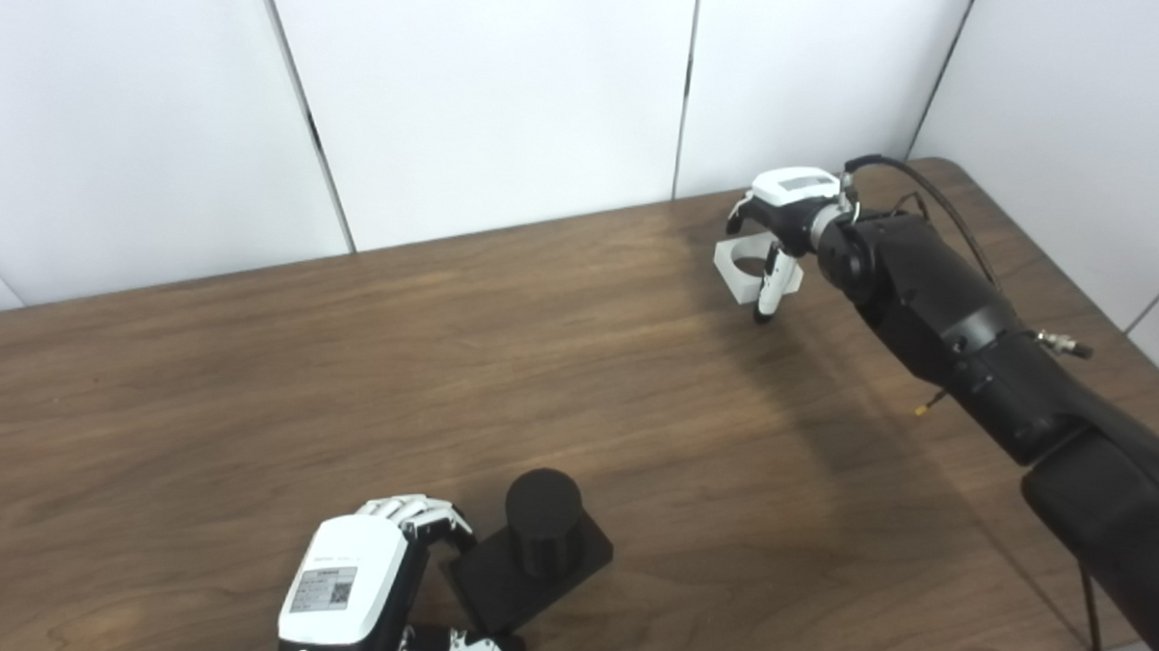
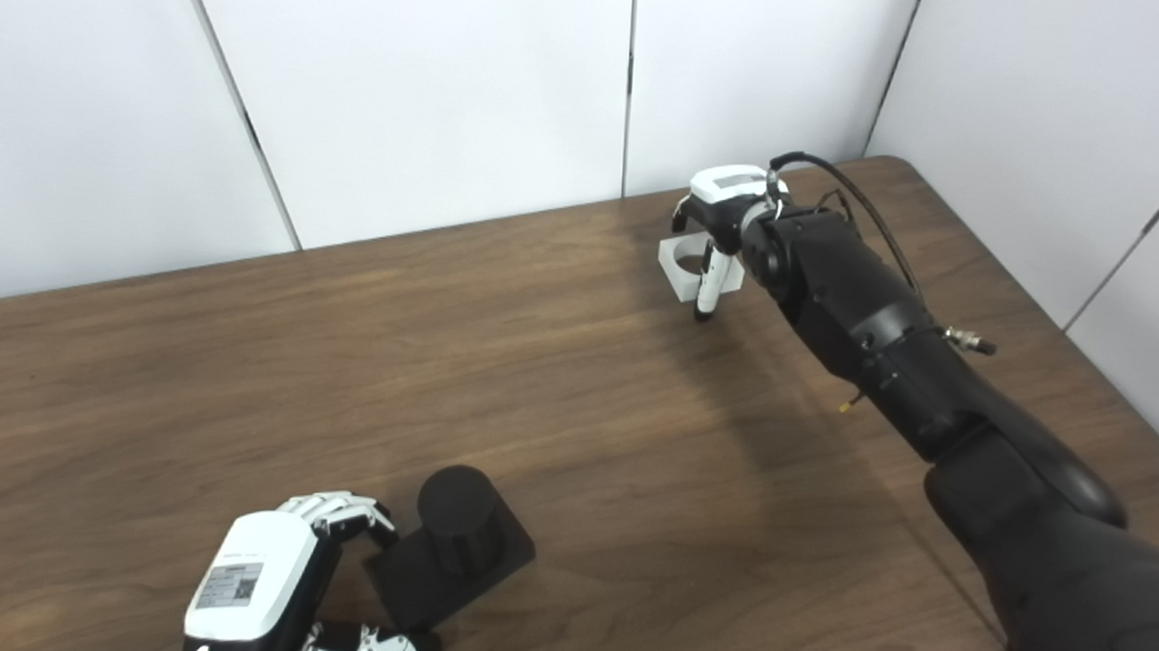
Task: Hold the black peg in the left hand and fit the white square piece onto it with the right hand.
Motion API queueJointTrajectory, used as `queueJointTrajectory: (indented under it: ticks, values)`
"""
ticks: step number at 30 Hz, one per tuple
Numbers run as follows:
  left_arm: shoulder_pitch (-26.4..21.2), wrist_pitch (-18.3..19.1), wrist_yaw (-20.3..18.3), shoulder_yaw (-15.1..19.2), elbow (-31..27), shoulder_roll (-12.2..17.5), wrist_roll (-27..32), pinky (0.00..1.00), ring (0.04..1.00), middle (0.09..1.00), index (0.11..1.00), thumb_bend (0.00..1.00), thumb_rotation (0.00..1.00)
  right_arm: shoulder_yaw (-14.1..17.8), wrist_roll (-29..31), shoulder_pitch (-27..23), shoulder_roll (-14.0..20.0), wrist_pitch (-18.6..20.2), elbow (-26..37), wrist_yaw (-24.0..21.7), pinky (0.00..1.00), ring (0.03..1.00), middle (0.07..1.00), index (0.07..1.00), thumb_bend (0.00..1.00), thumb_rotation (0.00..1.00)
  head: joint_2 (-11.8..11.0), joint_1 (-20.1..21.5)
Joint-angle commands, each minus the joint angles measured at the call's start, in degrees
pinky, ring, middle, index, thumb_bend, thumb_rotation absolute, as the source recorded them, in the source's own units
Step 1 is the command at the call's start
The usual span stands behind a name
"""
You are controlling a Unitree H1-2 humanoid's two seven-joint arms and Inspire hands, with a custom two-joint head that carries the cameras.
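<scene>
At the bench's near edge, left hand with fingers closed on the peg's base, far off, right hand fingers open around the white piece, resting on the bench.

Brown wooden bench fills most of frame; white wall panels behind it, across top. Black cylindrical peg on square black base at lower centre, standing on bench. Left robot hand at bottom, just left of peg base, fingers at base's edge. White square piece with round hole at upper right, near bench's far edge. Right robot hand over that piece, fingers around it, arm running to lower right corner. Peg and white piece well apart.
</scene>
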State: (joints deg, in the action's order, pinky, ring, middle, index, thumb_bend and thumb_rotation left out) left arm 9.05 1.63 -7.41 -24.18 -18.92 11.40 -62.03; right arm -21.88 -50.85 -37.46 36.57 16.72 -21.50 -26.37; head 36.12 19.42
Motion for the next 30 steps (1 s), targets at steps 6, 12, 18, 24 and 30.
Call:
queueJointTrajectory:
  ticks: [6,12,18,24,30]
  values:
    - [1.0,1.0,-2.2,-0.3,0.4,0.9,-2.1,0.76,0.758,0.715,0.488,0.52,0.04,0.0,-0.8,-3.5,2.2,-1.6,0.7,0.8,0.94,0.999,0.933,0.717,0.73,0.17,0.2,0.0]
    - [1.2,1.3,-2.6,-0.3,0.0,0.8,-2.4,0.76,0.759,0.715,0.488,0.52,0.04,-0.3,-0.5,-4.2,2.9,-3.9,0.0,0.8,0.91,0.969,0.899,0.514,0.53,0.14,0.4,-0.1]
    - [1.2,1.4,-3.3,-0.2,-0.5,0.8,-2.4,0.76,0.76,0.716,0.488,0.52,0.04,-0.3,-0.6,-4.4,3.3,-4.8,0.6,0.1,0.87,0.938,0.863,0.493,0.52,0.14,0.5,-0.2]
    - [1.1,1.3,-3.1,-0.2,-0.3,0.8,-2.6,0.76,0.758,0.715,0.488,0.52,0.04,-0.2,-0.6,-4.3,3.4,-5.2,0.4,0.7,0.84,0.921,0.836,0.49,0.52,0.14,0.5,-0.2]
    - [1.1,1.1,-2.9,-0.1,-0.4,0.8,-2.4,0.76,0.754,0.711,0.488,0.52,0.04,0.3,-0.2,-3.4,3.7,-6.6,0.6,2.2,0.81,0.893,0.813,0.488,0.52,0.13,0.8,-0.2]
